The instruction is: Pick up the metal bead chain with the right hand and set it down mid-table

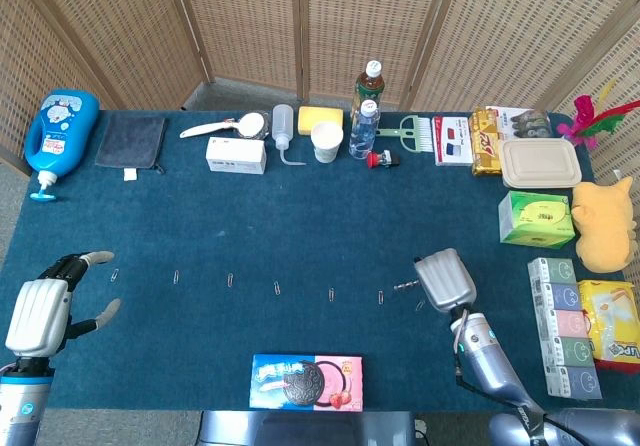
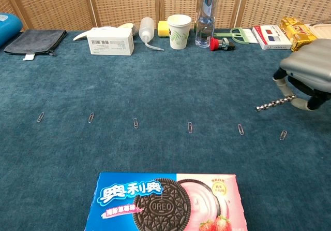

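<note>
My right hand [image 1: 446, 279] [image 2: 309, 73] hangs over the near right part of the blue table [image 1: 300, 216], fingers curled down. It pinches the metal bead chain [image 2: 275, 103] [image 1: 407, 286], whose free end sticks out stiffly to the left, just above the cloth. The chain's tip is close to the right end of a row of paper clips [image 2: 241, 129]. My left hand [image 1: 40, 311] hangs over the near left edge, holding nothing, its fingers apart. The chest view does not show the left hand.
An Oreo box [image 1: 306, 381] [image 2: 164, 202] lies at the near edge, centre. Along the far edge stand a white box [image 1: 236, 154], squeeze bottle [image 1: 282, 128], paper cup [image 1: 327, 142] and water bottles [image 1: 364, 126]. Boxes, a green tissue pack [image 1: 536, 218] and a yellow plush [image 1: 605, 223] crowd the right side.
</note>
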`<state>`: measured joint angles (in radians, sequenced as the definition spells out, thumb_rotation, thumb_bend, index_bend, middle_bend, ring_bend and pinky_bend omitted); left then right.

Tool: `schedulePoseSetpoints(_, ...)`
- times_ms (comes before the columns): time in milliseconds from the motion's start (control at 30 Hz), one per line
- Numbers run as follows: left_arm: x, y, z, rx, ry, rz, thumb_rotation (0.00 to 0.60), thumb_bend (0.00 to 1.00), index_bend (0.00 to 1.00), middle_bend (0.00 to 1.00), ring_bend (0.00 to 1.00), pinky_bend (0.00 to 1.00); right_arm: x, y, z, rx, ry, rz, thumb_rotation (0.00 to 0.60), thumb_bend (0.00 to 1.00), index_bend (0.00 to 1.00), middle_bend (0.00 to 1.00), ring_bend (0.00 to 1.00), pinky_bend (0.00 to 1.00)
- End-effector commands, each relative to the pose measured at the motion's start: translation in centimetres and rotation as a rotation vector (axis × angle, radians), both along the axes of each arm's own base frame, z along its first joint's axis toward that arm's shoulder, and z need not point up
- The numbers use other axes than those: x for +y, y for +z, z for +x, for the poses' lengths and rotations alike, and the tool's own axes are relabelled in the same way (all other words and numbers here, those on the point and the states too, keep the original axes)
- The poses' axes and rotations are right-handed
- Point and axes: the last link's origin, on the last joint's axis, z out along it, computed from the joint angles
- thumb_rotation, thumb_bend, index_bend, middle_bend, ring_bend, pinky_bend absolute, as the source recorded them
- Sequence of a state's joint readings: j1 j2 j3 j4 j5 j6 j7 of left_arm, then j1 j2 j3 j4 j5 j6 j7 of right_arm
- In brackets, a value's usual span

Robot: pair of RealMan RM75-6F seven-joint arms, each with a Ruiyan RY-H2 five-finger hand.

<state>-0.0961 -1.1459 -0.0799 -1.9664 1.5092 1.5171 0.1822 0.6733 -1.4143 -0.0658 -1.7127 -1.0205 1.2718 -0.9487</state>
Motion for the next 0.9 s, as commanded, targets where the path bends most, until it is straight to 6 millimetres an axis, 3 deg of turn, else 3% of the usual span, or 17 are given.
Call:
schedulePoseSetpoints(33,-0.1,0.1,0.1,0.004,-0.004,0.001,0.6,0.39,0.28,0.33,0.27,0.39,0.3,0.1,-1.0,0.023,-0.006,-0.007,0.6,0.51,0.68,0.79,0.92,0.73)
schedulePoseSetpoints(467,-0.5,0.3,0.5,0.009,-0.002,0.005,0.6,0.39,0.27,0.33,0.27,0.39,1.1,1.0,-3.2,0.086,-0.013,-0.013,0.6,0.51,0.68,0.79,0.92,0.73)
schedulePoseSetpoints(900,-0.9,0.3,0.8,0.004,-0.009,0.003,0.6,0.39,0.27,0.33,0.27,0.39,2.0,0.1,-4.1,0.102,-0.033,0.014,0.6,0.51,0.67,0.79,0.92,0.73)
